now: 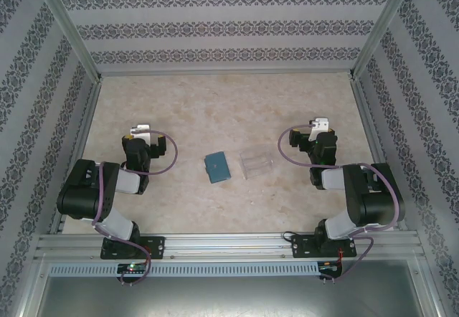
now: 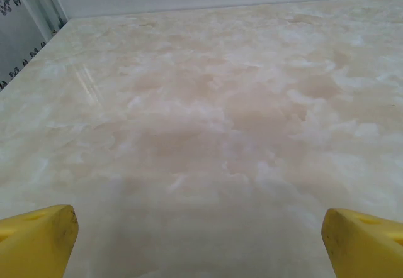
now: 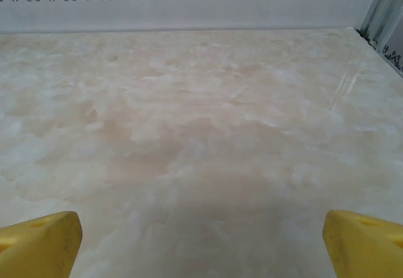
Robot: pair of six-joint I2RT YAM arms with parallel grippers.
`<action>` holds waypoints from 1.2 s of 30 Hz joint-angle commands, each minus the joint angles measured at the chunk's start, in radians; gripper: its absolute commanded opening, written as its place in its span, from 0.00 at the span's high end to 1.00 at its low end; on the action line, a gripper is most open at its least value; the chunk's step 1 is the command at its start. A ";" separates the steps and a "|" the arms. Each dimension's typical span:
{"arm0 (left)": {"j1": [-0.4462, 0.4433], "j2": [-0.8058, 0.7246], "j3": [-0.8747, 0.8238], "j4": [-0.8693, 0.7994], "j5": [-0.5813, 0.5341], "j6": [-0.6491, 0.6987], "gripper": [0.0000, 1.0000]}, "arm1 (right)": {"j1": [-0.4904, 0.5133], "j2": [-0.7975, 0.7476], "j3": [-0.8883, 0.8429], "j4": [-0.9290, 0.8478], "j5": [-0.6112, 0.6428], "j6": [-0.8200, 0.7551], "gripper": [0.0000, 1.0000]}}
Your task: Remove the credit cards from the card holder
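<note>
While the left tool (image 1: 140, 129) and right tool (image 1: 320, 124) gape, one card holder (image 1: 216, 166) lies near one tray (image 1: 257, 164)

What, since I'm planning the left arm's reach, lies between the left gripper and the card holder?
Nothing. In the top view, the stretch of tabletop between the left gripper and the teal card holder is bare.

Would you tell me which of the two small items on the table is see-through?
The tray, the right-hand item: it is clear plastic, while the card holder beside it is solid teal.
</note>
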 commanded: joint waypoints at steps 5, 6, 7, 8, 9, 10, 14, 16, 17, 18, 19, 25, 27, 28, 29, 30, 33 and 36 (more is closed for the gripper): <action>-0.006 0.009 0.021 0.039 -0.008 0.008 0.00 | -0.004 0.007 0.013 0.035 -0.020 -0.023 0.02; -0.006 0.008 0.020 0.039 -0.008 0.009 0.00 | -0.004 0.007 0.013 0.035 -0.020 -0.024 0.02; -0.006 0.008 0.021 0.039 -0.007 0.009 0.00 | -0.005 0.008 0.013 0.035 -0.020 -0.024 0.02; -0.006 0.009 0.021 0.038 -0.007 0.009 0.00 | -0.004 0.007 0.013 0.035 -0.020 -0.023 0.02; -0.005 0.008 0.020 0.039 -0.008 0.009 0.00 | -0.005 0.008 0.012 0.035 -0.022 -0.022 0.02; -0.006 0.009 0.021 0.039 -0.007 0.008 0.00 | -0.005 0.007 0.012 0.035 -0.021 -0.021 0.02; -0.006 0.007 0.017 0.045 -0.009 0.009 0.00 | -0.009 0.007 0.015 0.032 0.004 -0.008 0.02; -0.005 0.007 0.018 0.045 -0.008 0.009 0.00 | -0.010 0.008 0.015 0.032 0.004 -0.007 0.02; -0.006 0.009 0.019 0.043 -0.010 0.009 0.00 | -0.011 0.007 0.015 0.032 0.006 -0.005 0.02; -0.006 0.009 0.021 0.042 -0.015 0.005 0.00 | -0.013 0.008 0.015 0.032 0.002 -0.005 0.02; -0.006 0.009 0.021 0.039 -0.030 0.000 0.00 | -0.013 0.008 0.015 0.032 0.003 -0.006 0.02; -0.005 0.010 0.024 0.035 -0.051 -0.009 0.00 | -0.013 0.008 0.015 0.032 0.001 -0.006 0.02; -0.004 0.009 0.024 0.036 -0.050 -0.010 0.00 | -0.013 0.007 0.015 0.033 0.002 -0.005 0.02; -0.004 0.009 0.023 0.038 -0.050 -0.008 0.00 | -0.012 0.007 0.013 0.034 0.002 -0.007 0.02; -0.004 0.010 0.020 0.041 -0.051 -0.007 0.00 | -0.011 0.006 0.012 0.036 0.005 -0.008 0.02; -0.004 0.010 0.018 0.045 -0.053 -0.007 0.00 | -0.010 0.006 0.011 0.036 0.008 -0.009 0.02; -0.006 -0.005 -0.021 0.112 -0.073 -0.012 0.00 | -0.001 -0.007 0.002 0.044 0.021 -0.013 0.02; -0.008 -0.021 -0.075 0.205 -0.049 0.003 0.00 | 0.009 -0.063 -0.009 0.021 0.042 -0.019 0.02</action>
